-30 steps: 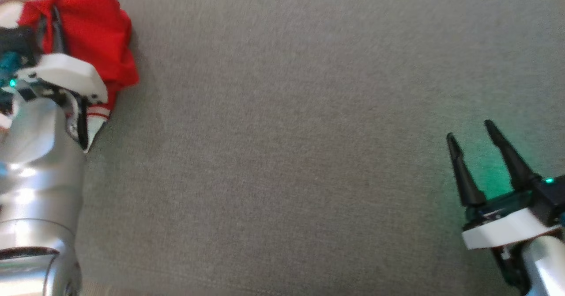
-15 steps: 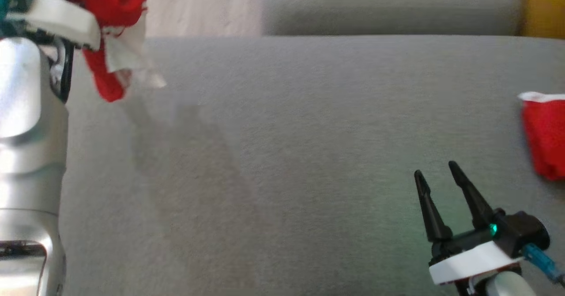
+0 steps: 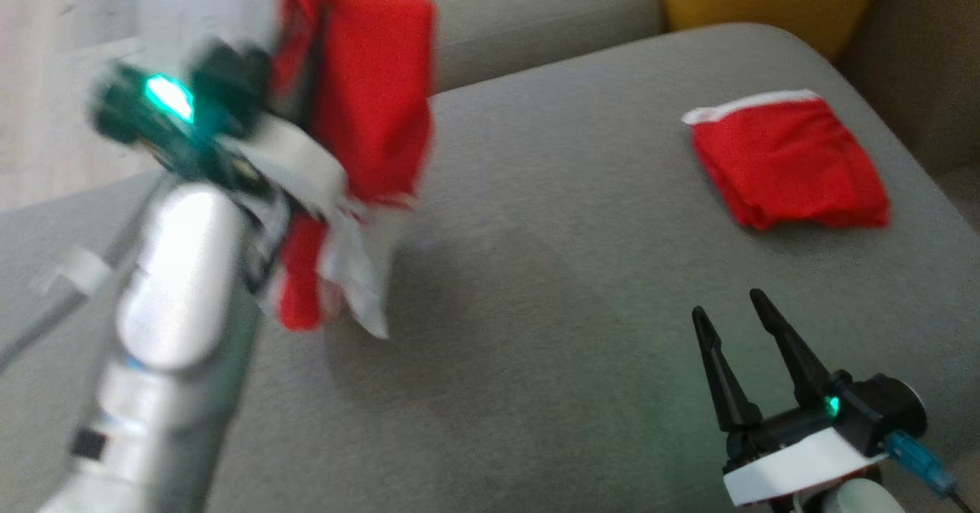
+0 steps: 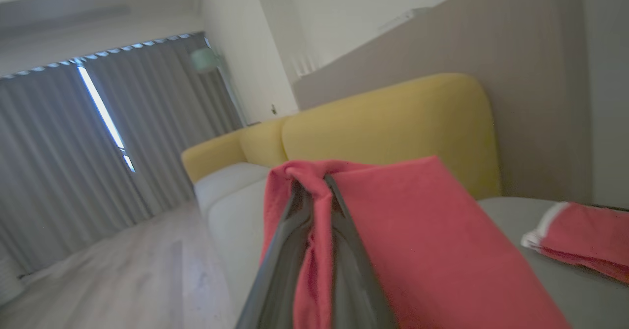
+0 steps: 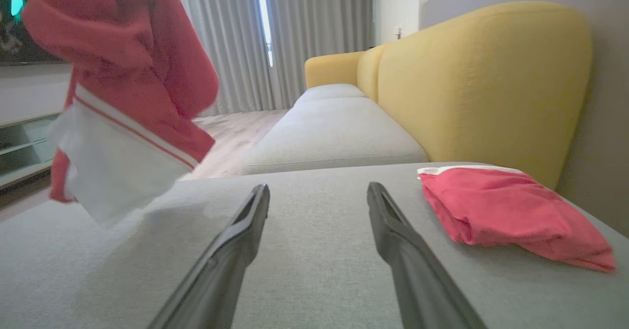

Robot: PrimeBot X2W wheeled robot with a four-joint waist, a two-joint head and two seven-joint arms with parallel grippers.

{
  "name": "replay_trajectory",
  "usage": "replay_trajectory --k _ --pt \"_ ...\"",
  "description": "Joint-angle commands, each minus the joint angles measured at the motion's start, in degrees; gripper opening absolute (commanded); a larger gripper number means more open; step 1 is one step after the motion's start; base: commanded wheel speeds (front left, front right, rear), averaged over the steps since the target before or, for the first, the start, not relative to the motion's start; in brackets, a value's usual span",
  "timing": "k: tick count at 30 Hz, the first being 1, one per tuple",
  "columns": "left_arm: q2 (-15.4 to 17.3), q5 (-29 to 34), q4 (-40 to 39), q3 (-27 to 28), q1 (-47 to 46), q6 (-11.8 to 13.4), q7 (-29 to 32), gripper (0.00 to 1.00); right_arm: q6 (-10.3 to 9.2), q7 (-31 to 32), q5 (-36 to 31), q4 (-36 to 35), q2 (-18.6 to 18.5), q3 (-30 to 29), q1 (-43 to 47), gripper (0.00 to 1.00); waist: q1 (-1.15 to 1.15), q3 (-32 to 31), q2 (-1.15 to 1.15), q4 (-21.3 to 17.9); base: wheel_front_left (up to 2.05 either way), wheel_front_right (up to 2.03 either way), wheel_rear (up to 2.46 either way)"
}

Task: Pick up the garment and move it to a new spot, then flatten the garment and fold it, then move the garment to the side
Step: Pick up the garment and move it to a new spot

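A red garment (image 3: 367, 99) with a white striped hem hangs in the air above the grey sofa seat (image 3: 536, 306), bunched up. My left gripper (image 3: 306, 76) is shut on its top fold. In the left wrist view the red cloth (image 4: 417, 231) is pinched between the two dark fingers (image 4: 287, 240) of the left gripper (image 4: 312, 186). The right wrist view has the hanging garment (image 5: 128, 73) at the upper left. My right gripper (image 3: 727, 306) stands open and empty low over the seat at the lower right, its fingers (image 5: 236, 240) spread apart.
A second red garment (image 3: 788, 161), folded, with a white edge, lies on the seat at the right (image 5: 501, 206). A yellow back cushion (image 5: 481, 73) rises behind it. Beyond the seat's far edge are a wooden floor (image 5: 231, 137) and grey curtains (image 4: 59, 162).
My left gripper has lifted the garment off the seat; it now hangs free and blurred with motion. The head camera has swung up, bringing the folded garment into view. The right gripper stays open.
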Motion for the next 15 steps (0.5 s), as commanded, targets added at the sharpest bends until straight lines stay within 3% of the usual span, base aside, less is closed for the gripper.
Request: replay_trajectory --k 1,6,7,8,9,15 --pt "0.89 -0.86 -1.34 0.44 0.18 -0.27 0.70 0.00 0.37 -0.62 0.67 -2.15 -0.04 1.63 -2.58 1.00 0.00 1.87 0.00 -4.21 0.00 0.00 0.00" --pt "-2.86 -1.94 4.74 -3.20 4.39 -0.11 -1.24 0.00 0.37 -0.62 1.19 -2.30 0.51 2.66 -4.35 1.00 0.00 5.94 0.00 -5.92 0.00 0.00 0.00" --pt "-3.44 -1.99 6.70 -3.64 4.70 -0.05 -2.34 0.10 0.37 -0.62 1.26 -2.33 0.74 2.64 -4.72 1.00 0.00 6.73 0.00 -6.02 0.00 0.00 0.00" --pt "-3.86 -1.97 8.99 -4.07 4.82 -0.04 -3.32 0.49 0.37 -0.62 1.28 -2.29 0.89 2.76 -5.05 1.00 0.00 7.48 0.00 -6.05 0.00 0.00 0.00" --pt "-4.15 -1.73 11.22 -4.40 4.63 0.20 -4.69 1.00 0.37 -0.62 1.29 -2.20 1.00 3.03 -5.36 1.00 0.00 8.20 0.00 -6.04 0.00 0.00 0.00" --pt "-5.95 -0.70 21.72 -6.15 2.50 1.97 -14.54 1.00 0.37 -0.62 1.25 -2.00 1.70 3.18 -6.57 1.00 0.00 10.13 0.00 -4.04 0.00 0.00 0.00"
